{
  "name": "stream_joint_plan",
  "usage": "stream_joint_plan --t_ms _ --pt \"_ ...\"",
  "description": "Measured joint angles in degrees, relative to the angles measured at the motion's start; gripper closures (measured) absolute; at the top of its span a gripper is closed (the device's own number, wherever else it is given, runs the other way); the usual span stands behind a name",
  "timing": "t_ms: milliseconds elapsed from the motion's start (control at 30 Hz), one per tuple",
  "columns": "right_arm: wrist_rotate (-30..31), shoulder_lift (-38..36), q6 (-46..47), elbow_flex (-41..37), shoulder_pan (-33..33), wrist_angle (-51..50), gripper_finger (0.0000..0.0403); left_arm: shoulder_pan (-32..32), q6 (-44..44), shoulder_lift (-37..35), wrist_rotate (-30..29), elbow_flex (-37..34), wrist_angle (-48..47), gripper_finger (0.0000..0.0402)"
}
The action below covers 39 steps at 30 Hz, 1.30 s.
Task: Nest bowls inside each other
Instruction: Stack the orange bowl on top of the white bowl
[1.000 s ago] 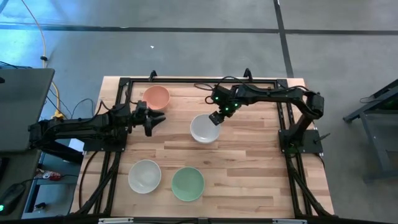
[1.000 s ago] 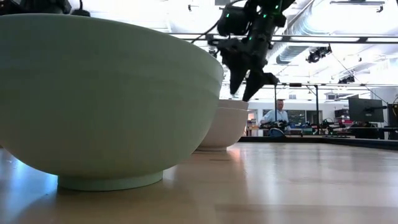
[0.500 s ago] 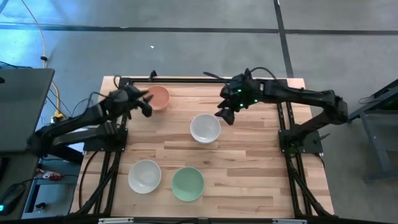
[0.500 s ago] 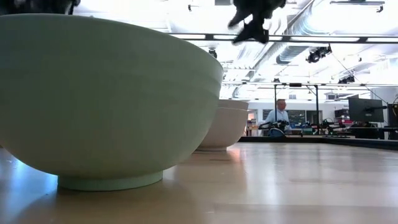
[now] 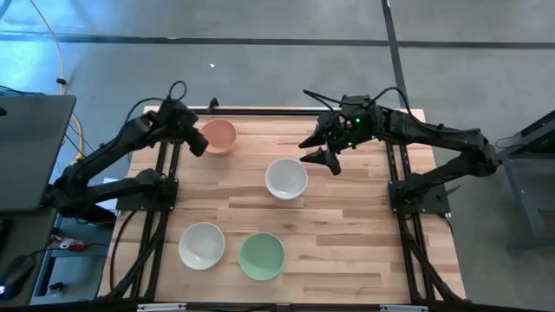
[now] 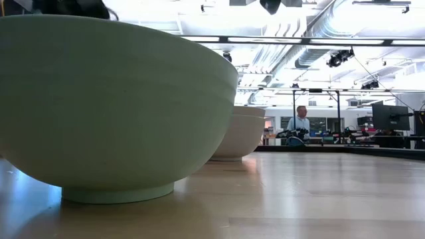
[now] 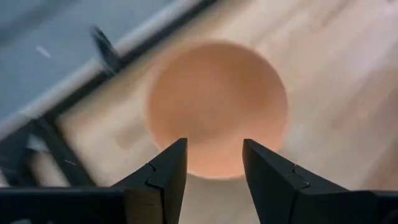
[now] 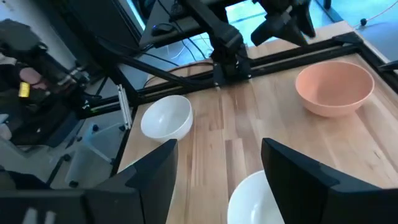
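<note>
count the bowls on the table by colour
white bowls: 2, one mid-table, one at the front left
orange bowl: 1
green bowl: 1
total: 4 showing; the mid-table one may be a stack, I cannot tell

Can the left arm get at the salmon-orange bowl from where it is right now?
Probably yes. The left gripper hangs open at the salmon-orange bowl, its fingers well above it, and nothing lies between them.
</note>
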Motion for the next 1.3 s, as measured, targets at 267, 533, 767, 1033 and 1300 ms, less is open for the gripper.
stream_joint_plan --t_ms 267,533,767,1033,1300 --pt "-0.35 -0.07 1.76 0.0 0.17 -0.3 0.0179 3.75 0.89 7.76 2.71 1.61 -0.94 0.0256" --pt "-0.38 -0.07 0.06 0.0 1.6 -0.45 0.0179 2.78 9.81 5.03 4.94 4.86 0.16 0.0256" --pt "-0.35 -0.07 -0.04 0.0 1.75 -0.44 0.0179 2.29 10.52 3.77 1.81 8.81 -0.32 0.0256" --pt "-0.35 -0.07 0.1 -0.01 1.75 -0.44 0.0179 2.11 9.3 7.44 -1.62 9.68 -1.58 0.0256" --pt "-0.6 -0.07 3.03 -0.02 1.75 -0.44 0.0179 3.29 -3.05 18.89 -4.37 17.92 -5.74 0.0256"
